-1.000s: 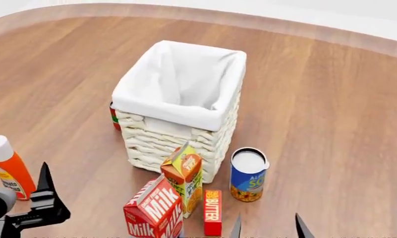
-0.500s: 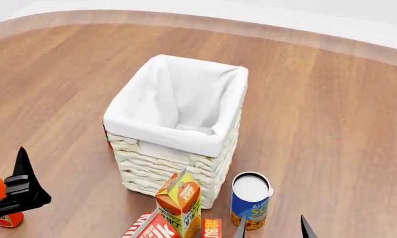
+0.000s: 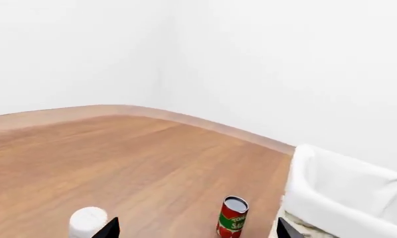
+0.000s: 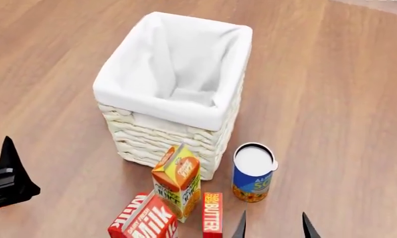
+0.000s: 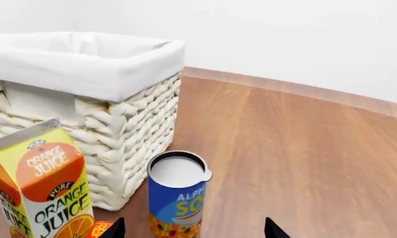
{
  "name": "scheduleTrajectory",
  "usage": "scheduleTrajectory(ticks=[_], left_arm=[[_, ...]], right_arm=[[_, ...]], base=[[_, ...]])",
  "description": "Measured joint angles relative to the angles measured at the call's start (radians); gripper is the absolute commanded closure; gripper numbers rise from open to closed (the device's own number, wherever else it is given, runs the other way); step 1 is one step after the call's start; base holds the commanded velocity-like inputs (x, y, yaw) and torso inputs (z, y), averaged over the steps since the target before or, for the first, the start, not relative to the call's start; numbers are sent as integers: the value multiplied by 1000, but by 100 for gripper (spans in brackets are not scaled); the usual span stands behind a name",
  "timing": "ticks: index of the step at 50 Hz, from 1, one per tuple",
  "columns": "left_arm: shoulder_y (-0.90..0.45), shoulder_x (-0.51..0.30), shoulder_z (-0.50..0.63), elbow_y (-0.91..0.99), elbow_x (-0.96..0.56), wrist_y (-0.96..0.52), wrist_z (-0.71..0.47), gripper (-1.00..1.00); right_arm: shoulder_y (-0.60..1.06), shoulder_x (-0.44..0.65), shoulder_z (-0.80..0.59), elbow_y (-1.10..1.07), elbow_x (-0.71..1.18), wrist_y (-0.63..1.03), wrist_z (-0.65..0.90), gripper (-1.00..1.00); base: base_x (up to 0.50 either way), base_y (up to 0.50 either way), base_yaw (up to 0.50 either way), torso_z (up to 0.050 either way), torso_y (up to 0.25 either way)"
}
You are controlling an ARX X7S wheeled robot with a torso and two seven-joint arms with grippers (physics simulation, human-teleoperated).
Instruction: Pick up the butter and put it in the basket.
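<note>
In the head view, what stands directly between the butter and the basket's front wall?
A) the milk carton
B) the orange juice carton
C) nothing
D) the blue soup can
C: the orange juice carton stands upright just to the left of the butter and in front of the basket; the blue soup can is off to the right, and the milk carton is to the butter's left.

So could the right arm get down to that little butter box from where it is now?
Probably yes. The right gripper hangs open just beside the butter, nothing between them. The orange juice carton crowds the butter's other side, so the jaws have little room there.
</note>
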Motion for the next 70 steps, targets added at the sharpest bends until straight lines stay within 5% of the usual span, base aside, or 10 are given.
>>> scheduleTrajectory(ticks=[15,70], left_arm=[[-2,-3,-1,4,-11,4,-8,-100],[16,-28,-10,48,-55,-23,-55,-100]], right_arm=[[2,7,-9,-6,3,2,7,-100],[-51,17,-70,88,181,-206,-197,-100]], base=[[0,0,0,13,-250],[0,0,0,2,-6]])
